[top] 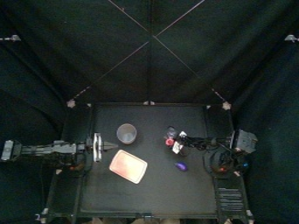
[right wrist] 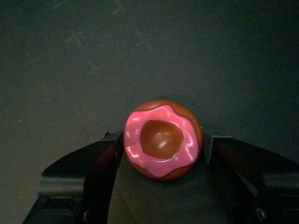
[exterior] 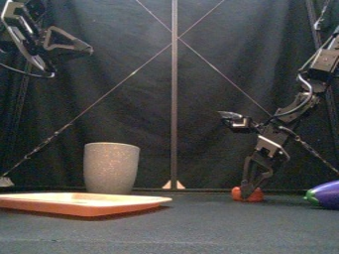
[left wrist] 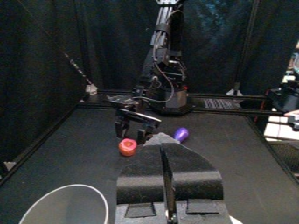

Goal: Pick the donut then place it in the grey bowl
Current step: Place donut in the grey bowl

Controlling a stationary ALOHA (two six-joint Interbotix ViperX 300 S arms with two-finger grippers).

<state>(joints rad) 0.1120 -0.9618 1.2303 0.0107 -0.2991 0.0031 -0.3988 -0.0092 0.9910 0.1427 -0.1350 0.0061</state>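
Step in hand: grasp. Right gripper (exterior: 253, 182) low at donut (right wrist: 163, 140), jaws narrowly astride, not clamped. Donut on table, right of grey speckled cup (exterior: 111, 167). Left gripper (left wrist: 167, 156) closed, parked left. Next: clamp, lift, carry over cup.

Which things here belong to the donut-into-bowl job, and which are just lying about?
Job: donut; grey bowl; right gripper, at the donut.
Lying about: pink tray; purple toy; left gripper, resting by the table's left edge.
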